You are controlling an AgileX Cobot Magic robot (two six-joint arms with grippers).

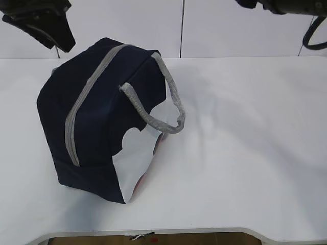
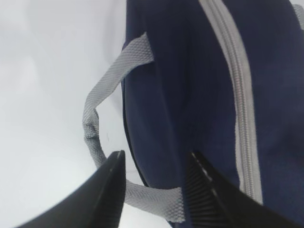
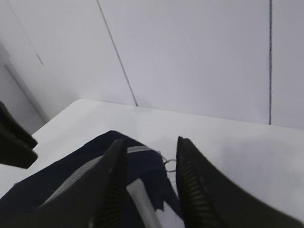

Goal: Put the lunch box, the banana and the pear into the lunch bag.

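While both sets of fingers hang apart and empty, lunch bag (image 1: pixel 102 122) — soft navy fabric, zipped, likely floppy — best taken by webbing handle (image 1: pixel 158 102).

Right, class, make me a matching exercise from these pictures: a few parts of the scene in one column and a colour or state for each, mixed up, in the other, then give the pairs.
Column one:
1. lunch bag body
2. zipper
3. end panel
4. left gripper

Column two:
A. white
B. open, above the bag, holding nothing
C. navy blue
D. grey, closed along the top

Pairs: 1-C, 2-D, 3-A, 4-B
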